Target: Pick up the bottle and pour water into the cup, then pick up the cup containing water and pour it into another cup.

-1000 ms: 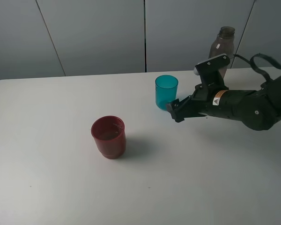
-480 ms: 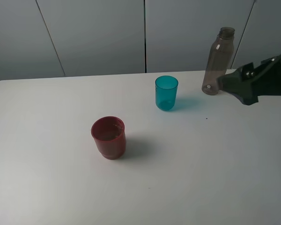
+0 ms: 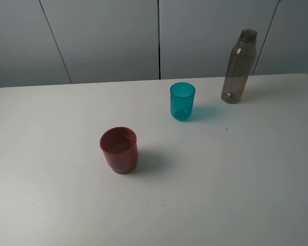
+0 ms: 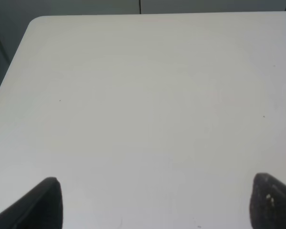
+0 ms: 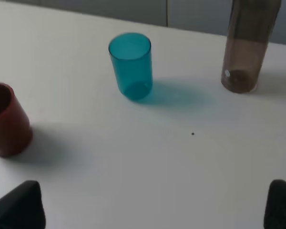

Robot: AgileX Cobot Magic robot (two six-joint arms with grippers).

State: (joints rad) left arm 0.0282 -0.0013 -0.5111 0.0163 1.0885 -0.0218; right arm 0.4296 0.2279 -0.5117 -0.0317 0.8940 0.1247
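Note:
The smoky grey-brown bottle (image 3: 239,67) stands upright at the back right of the white table (image 3: 220,179); it also shows in the right wrist view (image 5: 248,45). The teal cup (image 3: 182,101) stands upright left of it, also in the right wrist view (image 5: 130,65). The dark red cup (image 3: 119,149) stands upright near the middle, with liquid inside; its side shows in the right wrist view (image 5: 7,119). Neither arm shows in the exterior view. My right gripper (image 5: 155,210) is open and empty, pulled back from the cups. My left gripper (image 4: 155,202) is open and empty over bare table.
Grey wall panels (image 3: 108,36) stand behind the table's back edge. The table's rounded left corner (image 4: 35,21) shows in the left wrist view.
My right arm has pulled back to the right, away from the teal cup, and has left the exterior view. The bottle and both cups have not moved.

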